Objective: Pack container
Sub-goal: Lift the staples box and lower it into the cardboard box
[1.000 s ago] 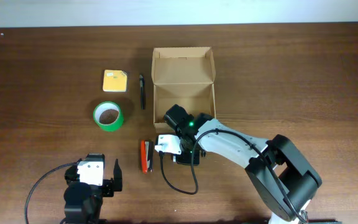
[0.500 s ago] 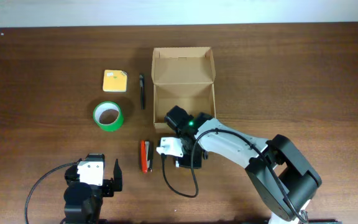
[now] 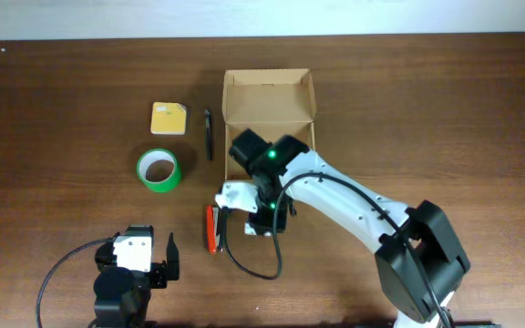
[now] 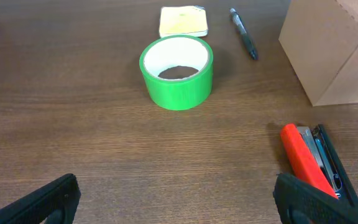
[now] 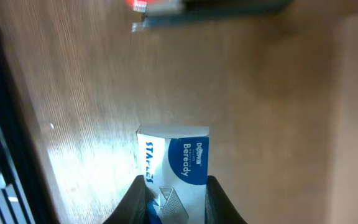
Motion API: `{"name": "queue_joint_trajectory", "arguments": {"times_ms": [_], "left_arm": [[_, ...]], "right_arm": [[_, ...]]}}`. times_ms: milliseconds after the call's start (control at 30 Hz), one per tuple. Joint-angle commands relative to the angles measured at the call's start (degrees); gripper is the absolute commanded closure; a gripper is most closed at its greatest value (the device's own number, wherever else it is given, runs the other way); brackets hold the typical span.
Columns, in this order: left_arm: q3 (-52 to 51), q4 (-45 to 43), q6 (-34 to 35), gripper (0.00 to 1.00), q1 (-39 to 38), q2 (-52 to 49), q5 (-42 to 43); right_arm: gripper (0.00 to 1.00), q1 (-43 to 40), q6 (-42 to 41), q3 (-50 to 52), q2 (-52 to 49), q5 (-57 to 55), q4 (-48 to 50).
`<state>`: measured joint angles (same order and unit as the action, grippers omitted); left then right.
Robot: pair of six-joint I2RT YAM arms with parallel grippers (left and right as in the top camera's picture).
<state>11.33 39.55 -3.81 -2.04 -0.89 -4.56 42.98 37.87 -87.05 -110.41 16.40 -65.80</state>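
Observation:
The container (image 3: 294, 141) is an open tan cardboard box with its flap lid tipped back, at the table's middle back; its corner shows in the left wrist view (image 4: 334, 56). My right gripper (image 3: 264, 221) is just in front of the container, beside a red and black stapler (image 3: 213, 228). In the right wrist view it (image 5: 176, 205) is shut on a small blue-and-white staples box (image 5: 176, 162) over the wood. My left gripper (image 3: 138, 248) is open and empty at the front left (image 4: 179, 199).
A green tape roll (image 3: 159, 170) (image 4: 176, 71), a yellow sticky-note pad (image 3: 169, 118) (image 4: 183, 22) and a black pen (image 3: 209, 134) (image 4: 243, 33) lie left of the container. The stapler also shows in the left wrist view (image 4: 309, 165) and the right wrist view (image 5: 166, 6).
My right arm has risen, with the gripper still beside the stapler. The left arm has not moved.

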Motion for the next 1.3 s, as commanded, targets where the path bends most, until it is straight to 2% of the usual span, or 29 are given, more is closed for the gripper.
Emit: {"name": "queue_joint_trajectory", "arguments": {"times_ms": [0,200,367,600,767,933,1267], "left_arm": [[-0.2,-0.3,0.3,0.0,0.4,0.6,-0.4],[-0.2,-0.3,0.3,0.01,0.4,0.6,-0.4],[-0.2,-0.3,0.3,0.0,0.4,0.6,-0.4],[-0.2,-0.3,0.3,0.0,0.4,0.6,-0.4],[-0.2,-0.3,0.3,0.0,0.4,0.6,-0.4],[-0.2,-0.3,0.3,0.0,0.4,0.6,-0.4],[-0.2,-0.3,0.3,0.0,0.4,0.6,-0.4]], "right_arm": [[0.85,0.5,-5.3,-6.0,-0.5,-2.1,0.0],[0.84,0.4,-14.8,-13.6,-0.5,-11.4,3.8],[0.84,-0.3,-25.5,-14.2,-0.5,-20.2,9.4],[0.84,-4.5,-36.7,-14.2,-0.5,-23.2,11.7],[0.84,-8.4,-40.5,-13.7,-1.1,-23.0,11.9],[0.84,-11.9,-40.5,-13.2,-4.1,-21.2,11.9],[0.84,-13.0,-45.0,-13.2,-9.0,-21.2,11.2]]}}
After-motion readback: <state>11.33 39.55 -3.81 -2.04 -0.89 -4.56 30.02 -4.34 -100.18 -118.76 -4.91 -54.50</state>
